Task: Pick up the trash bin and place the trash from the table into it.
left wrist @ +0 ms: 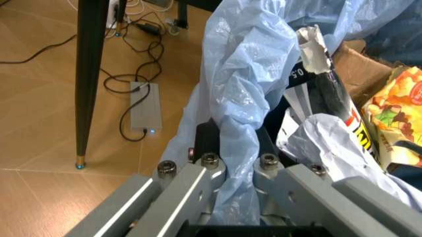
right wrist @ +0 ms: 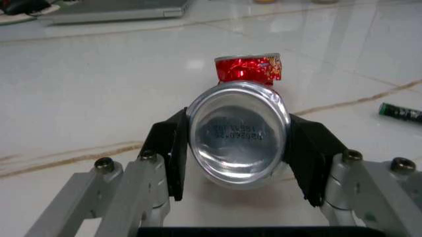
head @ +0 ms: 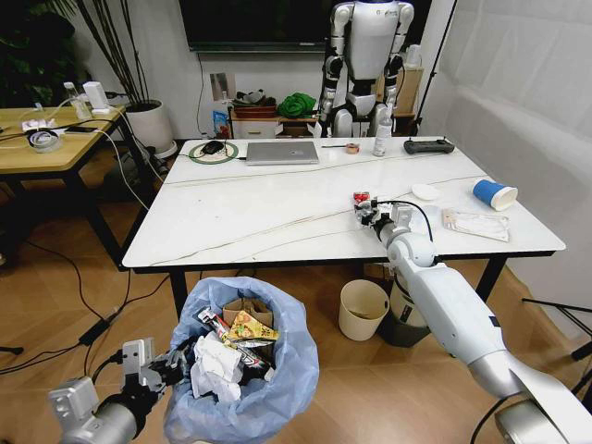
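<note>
Head view: the trash bin (head: 242,370), held off the floor below the tabletop (head: 277,213), holds cardboard, crumpled paper and wrappers. Left jaws clamp its bag rim; right jaws grip a red can (right wrist: 240,133) on the tabletop.

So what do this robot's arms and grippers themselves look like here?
The right arm has a smooth white-grey shell with a black cable looping above the wrist. The right gripper has grey metal linkages, visible bolts and black finger pads. The left gripper is built alike, grey bars and bolts.

Bare table (head: 277,199) lies left of the right gripper (head: 366,209); laptop (head: 281,153) and bottle (head: 382,136) line its far edge.
</note>
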### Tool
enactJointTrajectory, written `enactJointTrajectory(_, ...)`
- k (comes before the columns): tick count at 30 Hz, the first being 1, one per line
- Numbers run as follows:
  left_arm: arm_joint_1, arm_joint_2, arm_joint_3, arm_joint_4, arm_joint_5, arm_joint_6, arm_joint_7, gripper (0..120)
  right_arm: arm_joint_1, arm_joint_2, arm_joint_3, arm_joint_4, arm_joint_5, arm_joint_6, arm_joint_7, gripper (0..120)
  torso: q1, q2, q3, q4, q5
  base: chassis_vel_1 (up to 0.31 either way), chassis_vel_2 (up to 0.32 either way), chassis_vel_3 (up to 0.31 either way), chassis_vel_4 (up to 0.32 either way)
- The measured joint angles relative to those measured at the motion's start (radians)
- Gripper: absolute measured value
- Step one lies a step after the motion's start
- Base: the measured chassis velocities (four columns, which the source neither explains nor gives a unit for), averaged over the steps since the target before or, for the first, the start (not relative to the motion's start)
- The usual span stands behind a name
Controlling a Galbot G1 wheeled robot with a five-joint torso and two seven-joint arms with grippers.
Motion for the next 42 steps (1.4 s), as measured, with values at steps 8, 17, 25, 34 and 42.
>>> enactJointTrajectory(8, -0.006, -0.002, 0.002, 0.005, -0.001, 0.0, 0.0, 0, -0.021, -0.063, -0.006, 0.103, 0.048, 0.003, -0.016, 45, 0.0, 0.0, 0.0, -0.0001, -0.0001, 0.0, 0.0, 0.0, 0.0)
enactJointTrajectory(17, -0.01, 0.0, 0.0, 0.005, -0.011, 0.0, -0.004, 0, -0.08, -0.209, -0.036, 0.374, 0.288, 0.043, -0.063, 45, 0.0, 0.0, 0.0, -0.0004, 0.0005, 0.0, 0.0, 0.0, 0.0)
enactJointTrajectory(25, -0.014, -0.003, 0.0, 0.005, -0.015, 0.003, -0.007, 0, -0.16, -0.355, -0.173, 0.807, 0.429, 0.096, -0.092, 45, 0.0, 0.0, 0.0, 0.0, -0.0006, 0.0, 0.0, 0.0, 0.0)
enactJointTrajectory(34, -0.015, -0.003, -0.017, -0.001, -0.03, 0.008, -0.018, 0, -0.232, -0.414, -0.386, 0.987, 0.389, 0.153, -0.147, 45, 0.0, 0.0, 0.0, 0.0, -0.0001, 0.0, 0.0, 0.0, 0.0)
enactJointTrajectory(42, -0.013, -0.011, -0.026, -0.01, -0.034, 0.009, -0.021, 0, -0.295, -0.449, -0.437, 1.039, 0.336, 0.174, -0.172, 44, 0.0, 0.0, 0.0, -0.0001, -0.0002, 0.0, 0.0, 0.0, 0.0)
